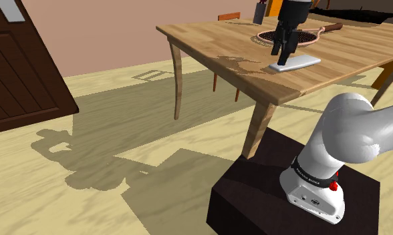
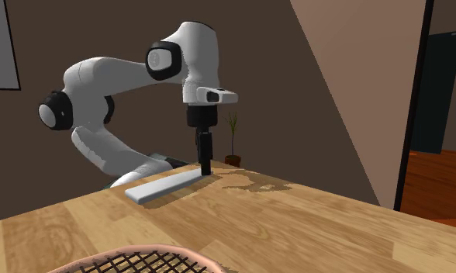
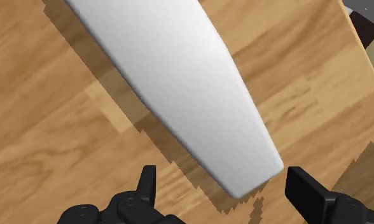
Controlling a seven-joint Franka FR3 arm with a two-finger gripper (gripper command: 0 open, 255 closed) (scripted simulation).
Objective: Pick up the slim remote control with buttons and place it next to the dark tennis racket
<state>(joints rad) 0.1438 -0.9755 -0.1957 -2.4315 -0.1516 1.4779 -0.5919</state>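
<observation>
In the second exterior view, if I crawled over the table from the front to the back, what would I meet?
Pink-rimmed racket → white remote → little potted plant past the table's far edge.

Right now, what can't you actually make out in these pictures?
Tennis racket: cut off by the second exterior view's bottom edge; partly behind the gripper in the shoulder view.
Remote: far end cut off in the wrist view.
Dark object beyond the racket: too small to name, shoulder view.
</observation>
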